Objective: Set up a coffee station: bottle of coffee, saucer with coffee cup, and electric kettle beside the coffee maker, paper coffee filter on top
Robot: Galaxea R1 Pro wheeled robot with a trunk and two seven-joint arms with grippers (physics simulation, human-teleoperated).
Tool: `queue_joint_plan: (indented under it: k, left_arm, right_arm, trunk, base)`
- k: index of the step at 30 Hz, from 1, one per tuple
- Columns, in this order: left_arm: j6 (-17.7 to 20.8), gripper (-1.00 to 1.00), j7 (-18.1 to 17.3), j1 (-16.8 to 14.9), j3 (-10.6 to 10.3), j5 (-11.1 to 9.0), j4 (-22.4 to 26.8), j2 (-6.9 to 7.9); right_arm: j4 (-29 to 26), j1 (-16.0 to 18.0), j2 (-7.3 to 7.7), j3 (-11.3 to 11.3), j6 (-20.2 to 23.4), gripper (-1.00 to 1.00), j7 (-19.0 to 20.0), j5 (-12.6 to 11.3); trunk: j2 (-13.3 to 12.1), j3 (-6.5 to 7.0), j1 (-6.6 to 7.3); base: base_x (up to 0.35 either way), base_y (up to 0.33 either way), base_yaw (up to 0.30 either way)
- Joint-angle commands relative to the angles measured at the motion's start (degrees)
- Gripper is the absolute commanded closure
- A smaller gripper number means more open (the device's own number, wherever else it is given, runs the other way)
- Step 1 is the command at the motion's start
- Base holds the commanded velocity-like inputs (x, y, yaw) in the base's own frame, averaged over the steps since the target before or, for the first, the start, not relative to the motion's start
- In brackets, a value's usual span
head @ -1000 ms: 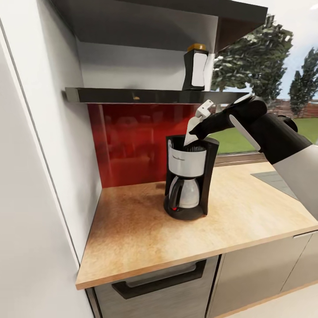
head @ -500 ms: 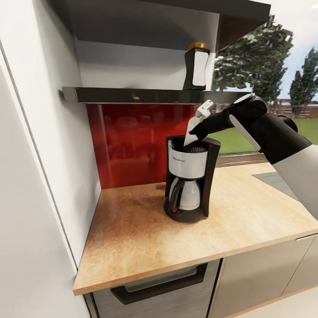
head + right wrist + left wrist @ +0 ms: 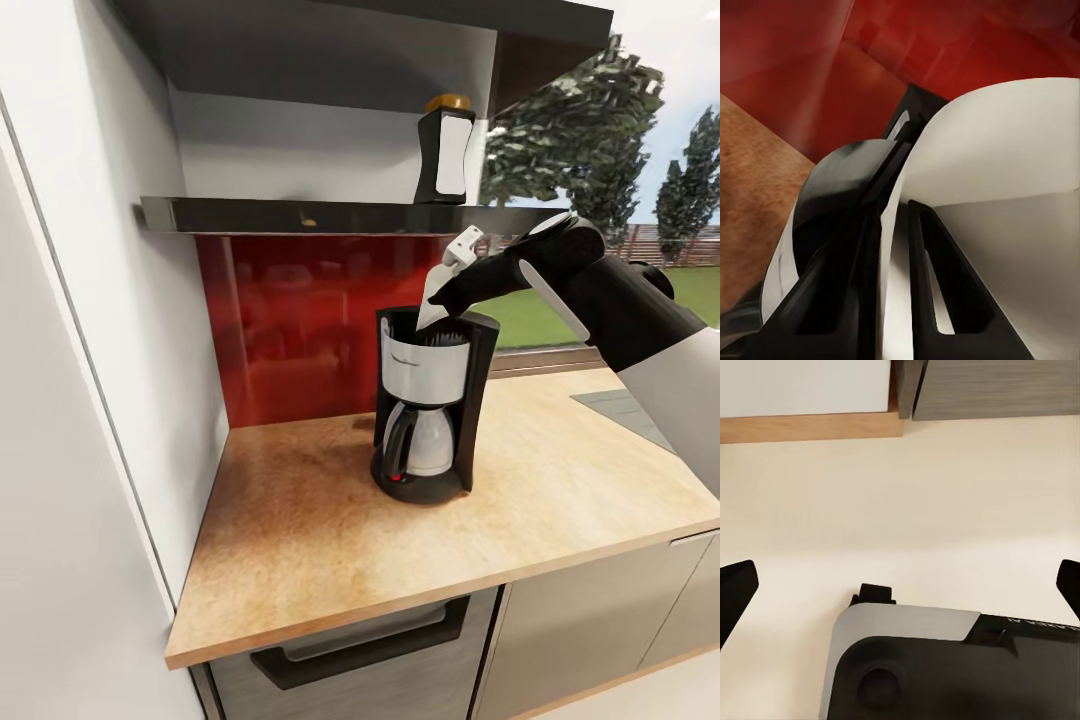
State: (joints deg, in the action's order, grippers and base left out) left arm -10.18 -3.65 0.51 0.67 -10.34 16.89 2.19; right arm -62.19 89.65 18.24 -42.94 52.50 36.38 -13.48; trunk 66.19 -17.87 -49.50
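The black and silver coffee maker (image 3: 425,410) stands on the light-wood countertop (image 3: 300,520) in front of the red backsplash. My right gripper (image 3: 443,296) hangs just over its open top, shut on the white paper coffee filter (image 3: 436,300), whose lower tip dips into the machine's top. In the right wrist view, the gripper (image 3: 904,217) pinches the filter (image 3: 997,165) between black fingers (image 3: 926,277), with the coffee maker's rim (image 3: 817,217) below. The bottle of coffee (image 3: 447,150) stands on the shelf above. My left gripper (image 3: 900,585) is open over the floor.
A dark shelf (image 3: 300,215) and the cabinet underside above it overhang the machine. A white wall panel (image 3: 90,350) bounds the countertop's left end. A grey hob edge (image 3: 625,405) lies at the right. The robot's base (image 3: 937,667) shows beneath the left gripper.
The head view shifted slightly a second ago, so the camera moved. The right gripper and the filter stay in nearly the same place over the coffee maker.
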Motion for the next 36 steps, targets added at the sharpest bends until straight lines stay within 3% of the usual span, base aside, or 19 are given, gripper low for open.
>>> queue_joint_plan:
  k: [1, 13, 36]
  left_arm:
    - [-0.01, -1.00, -0.38, 0.02, 0.06, -0.56, 0.07, 0.01]
    - [-0.01, -1.00, -0.39, 0.02, 0.04, -0.56, 0.07, -0.05]
    - [0.00, -1.00, -0.23, 0.02, 0.21, -0.48, 0.04, -0.42]
  right_arm:
    - [-0.04, 0.08, 0.04, -0.13, 0.32, 1.00, -0.17, -0.40]
    - [-0.04, 0.08, 0.04, -0.13, 0.32, 1.00, -0.17, -0.40]
    - [-0.87, 0.08, 0.05, 0.01, 0.58, 1.00, -0.91, -0.23]
  trunk:
    - [0.44, -0.24, -0.23]
    - [4.85, -2.22, -2.64]
    - [4.85, -2.22, -2.64]
  base:
    - [0.000, 0.000, 0.000]
    - [0.000, 0.000, 0.000]
    - [0.000, 0.000, 0.000]
